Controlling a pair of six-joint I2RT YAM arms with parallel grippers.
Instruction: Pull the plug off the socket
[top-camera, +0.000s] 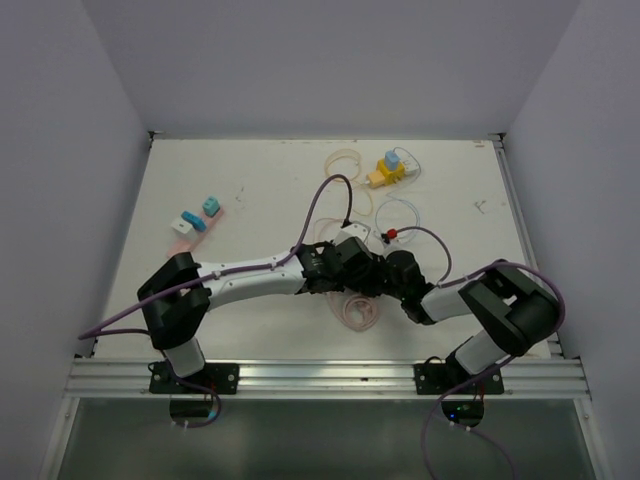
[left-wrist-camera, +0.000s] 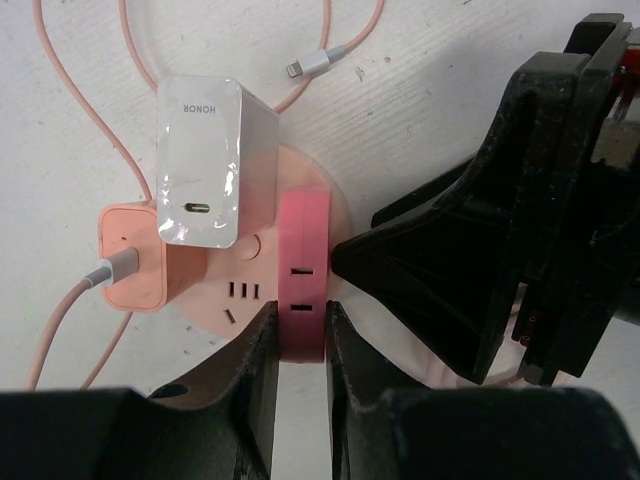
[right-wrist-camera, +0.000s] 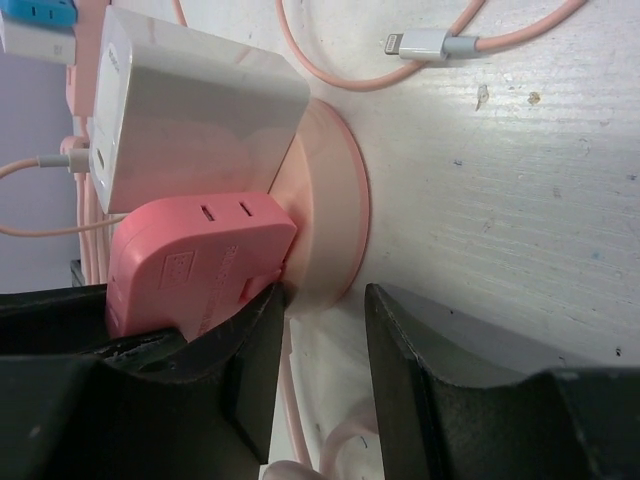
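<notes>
Grip first: my left gripper (left-wrist-camera: 303, 328) is clamped on the pink plug (left-wrist-camera: 303, 240), which sits seated in the round pink socket (left-wrist-camera: 240, 290). My right gripper (right-wrist-camera: 325, 300) straddles the socket's rim, jaws apart. Next, I judge: pin the socket and pull the plug straight out, clear of the white charger (left-wrist-camera: 205, 160) beyond.

We're on the top view: the left arm (top-camera: 245, 275), lower left, shows a white link between black joints, and the right arm (top-camera: 500, 310), lower right, looks mostly black. Purple cables (top-camera: 338, 178) loop off both. Up close, we see matte black wedge-shaped fingers (left-wrist-camera: 255, 400).
</notes>
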